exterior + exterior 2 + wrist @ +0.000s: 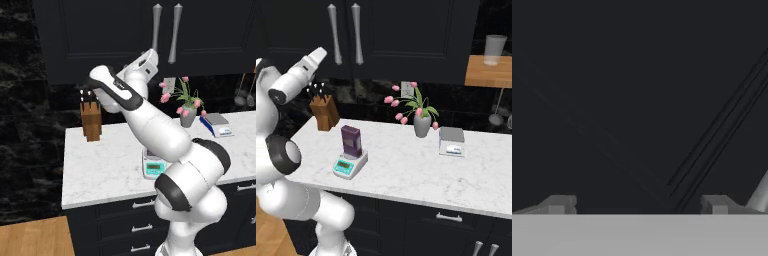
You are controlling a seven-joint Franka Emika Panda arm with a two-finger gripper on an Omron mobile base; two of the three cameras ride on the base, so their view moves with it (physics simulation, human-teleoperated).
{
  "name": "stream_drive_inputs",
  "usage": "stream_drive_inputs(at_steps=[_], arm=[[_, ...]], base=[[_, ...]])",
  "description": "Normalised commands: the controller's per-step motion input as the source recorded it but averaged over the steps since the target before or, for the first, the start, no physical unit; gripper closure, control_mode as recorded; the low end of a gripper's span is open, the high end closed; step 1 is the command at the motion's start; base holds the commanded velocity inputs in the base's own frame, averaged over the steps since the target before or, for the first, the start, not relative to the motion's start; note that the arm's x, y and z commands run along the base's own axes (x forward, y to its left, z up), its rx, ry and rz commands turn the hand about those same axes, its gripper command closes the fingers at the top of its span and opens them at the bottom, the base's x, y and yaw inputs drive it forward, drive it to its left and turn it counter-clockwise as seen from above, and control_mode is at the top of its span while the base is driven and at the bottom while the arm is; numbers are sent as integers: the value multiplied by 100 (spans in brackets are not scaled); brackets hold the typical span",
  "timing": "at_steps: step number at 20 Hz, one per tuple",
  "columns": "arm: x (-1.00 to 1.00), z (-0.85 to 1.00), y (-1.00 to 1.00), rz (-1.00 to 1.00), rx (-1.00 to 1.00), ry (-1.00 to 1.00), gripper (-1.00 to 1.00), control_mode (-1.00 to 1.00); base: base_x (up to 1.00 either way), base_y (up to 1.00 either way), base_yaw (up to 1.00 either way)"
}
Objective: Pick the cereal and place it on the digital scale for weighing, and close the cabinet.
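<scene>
One purple cereal box point(350, 141) upright on one teal-white scale point(350, 165); two cabinet doors point(406, 35) closed; hand point(637, 205) released, empty.

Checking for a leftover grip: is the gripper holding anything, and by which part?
Nothing is held. The gripper has its jaws open and empty, facing the cabinet door; the cereal stands on the digital scale.

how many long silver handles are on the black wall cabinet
2. Both hang upright, side by side at the middle of the cabinet where its closed doors meet: the left handle and the right handle, above the knife block. None appear hidden.
</scene>
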Motion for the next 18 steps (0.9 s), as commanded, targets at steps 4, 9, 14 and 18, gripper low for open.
stream_drive_inputs(at_steps=[4, 9, 14, 18], arm=[[68, 8, -54, -13, -16, 0, -100, -100], [94, -2, -3, -8, -26, -7, -100, -100], [100, -21, 10, 0, -24, -18, -100, -100], [100, -33, 2, 0, -14, -18, -100, -100]], base=[[0, 0, 0], [0, 0, 0], [0, 0, 0], [0, 0, 0]])
